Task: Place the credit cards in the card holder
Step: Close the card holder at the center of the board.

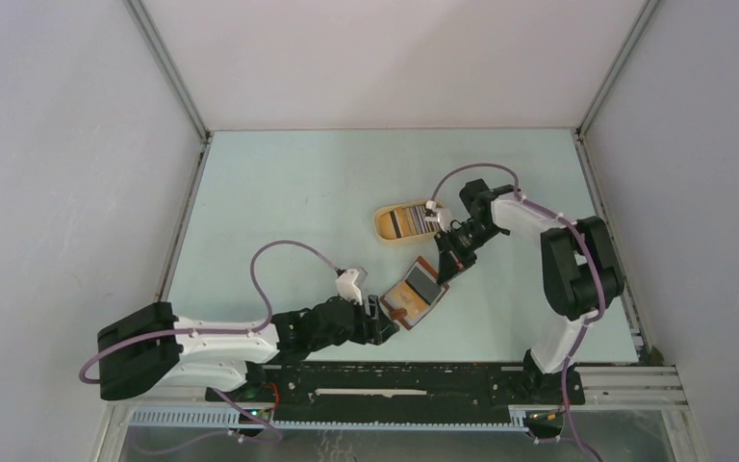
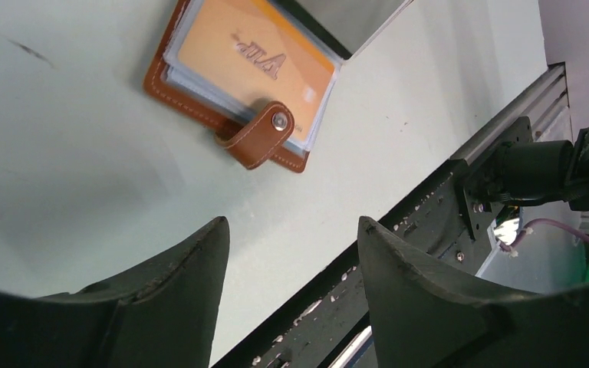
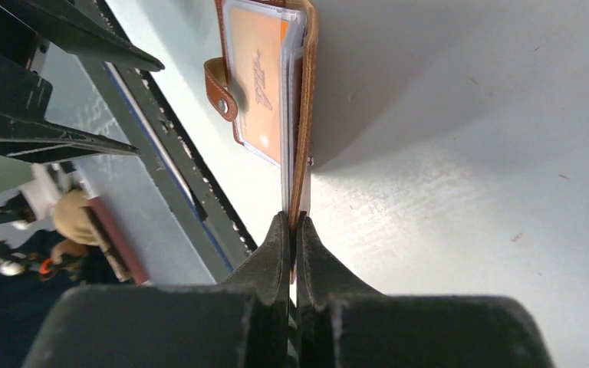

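Shows a reddish-brown leather card holder [image 1: 414, 296], pale-stitched along its edge, lying open on the table just ahead of the left gripper [image 1: 385, 322] and right at the tips of the right gripper [image 1: 439, 266]. Carries an orange card [image 2: 253, 54] under a clear pocket, with a strap tab [image 2: 261, 134] and metal snap folded over one edge. Pinches one upright cover edge-on between the closed right fingers. Spreads the left jaws wide, holding nothing. Leaves the credit cards [image 1: 406, 223], a striped row, in a tan oval tray [image 1: 382, 229] just behind the right gripper.
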Robot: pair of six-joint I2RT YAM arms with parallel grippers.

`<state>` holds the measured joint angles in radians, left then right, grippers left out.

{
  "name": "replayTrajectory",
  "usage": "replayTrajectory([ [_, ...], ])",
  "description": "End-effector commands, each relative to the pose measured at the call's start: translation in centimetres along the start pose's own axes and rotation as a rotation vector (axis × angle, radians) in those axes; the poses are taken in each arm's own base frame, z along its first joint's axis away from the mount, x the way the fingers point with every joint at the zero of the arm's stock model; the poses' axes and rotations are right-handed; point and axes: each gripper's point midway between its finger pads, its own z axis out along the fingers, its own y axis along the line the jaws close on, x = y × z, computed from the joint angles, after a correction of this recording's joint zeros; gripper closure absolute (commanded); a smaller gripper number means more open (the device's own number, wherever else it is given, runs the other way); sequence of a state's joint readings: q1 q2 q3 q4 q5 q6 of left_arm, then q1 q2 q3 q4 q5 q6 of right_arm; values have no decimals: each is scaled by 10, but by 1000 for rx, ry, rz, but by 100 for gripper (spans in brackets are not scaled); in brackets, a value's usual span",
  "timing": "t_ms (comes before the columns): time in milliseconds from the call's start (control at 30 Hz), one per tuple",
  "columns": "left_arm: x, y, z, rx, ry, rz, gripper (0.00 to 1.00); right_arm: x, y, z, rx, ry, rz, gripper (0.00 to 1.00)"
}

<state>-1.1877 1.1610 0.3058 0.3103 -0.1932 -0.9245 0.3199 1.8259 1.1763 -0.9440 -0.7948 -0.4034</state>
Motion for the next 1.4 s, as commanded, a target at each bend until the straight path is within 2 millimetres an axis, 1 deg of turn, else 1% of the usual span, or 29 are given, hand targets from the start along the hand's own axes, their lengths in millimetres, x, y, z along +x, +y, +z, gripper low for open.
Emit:
replayTrajectory([
  [0, -7, 13, -7, -30, -53, 25, 32, -11, 2, -12, 112, -47, -106, 100],
  [67, -12, 9, -8, -7, -67, 50, 32, -12, 3, -13, 133, -48, -131, 100],
  [200, -26, -9, -8, 57, -110, 180, 32, -13, 8, -13, 134, -50, -152, 100],
  [333, -43, -7, -3, -61, -128, 346, 32, -12, 7, -12, 132, -45, -149, 100],
  [433, -51, -4, 5, -168, -101, 395, 33, -12, 7, -13, 130, -47, -148, 100],
  [500, -52, -3, 14, -230, -66, 420, 35, -12, 7, -12, 130, -47, -148, 100],
  [567, -48, -2, 23, -272, -19, 450, 38, -12, 7, -13, 127, -47, -145, 100],
  [700, -38, -13, 41, -268, 49, 510, 42, -12, 6, -13, 126, -48, -143, 100],
  [733, -35, -13, 46, -274, 67, 525, 43, -11, 6, -13, 124, -46, -141, 100],
  [800, -36, -14, 50, -291, 78, 540, 43, -11, 6, -13, 124, -47, -141, 100],
  [867, -37, -15, 54, -306, 85, 548, 44, -11, 6, -13, 123, -47, -140, 100],
  [1100, -33, -7, 61, -371, 120, 565, 45, -11, 6, -12, 116, -45, -138, 100],
  [1367, -34, 2, 67, -455, 132, 572, 50, -10, 7, -13, 113, -46, -138, 100],
])
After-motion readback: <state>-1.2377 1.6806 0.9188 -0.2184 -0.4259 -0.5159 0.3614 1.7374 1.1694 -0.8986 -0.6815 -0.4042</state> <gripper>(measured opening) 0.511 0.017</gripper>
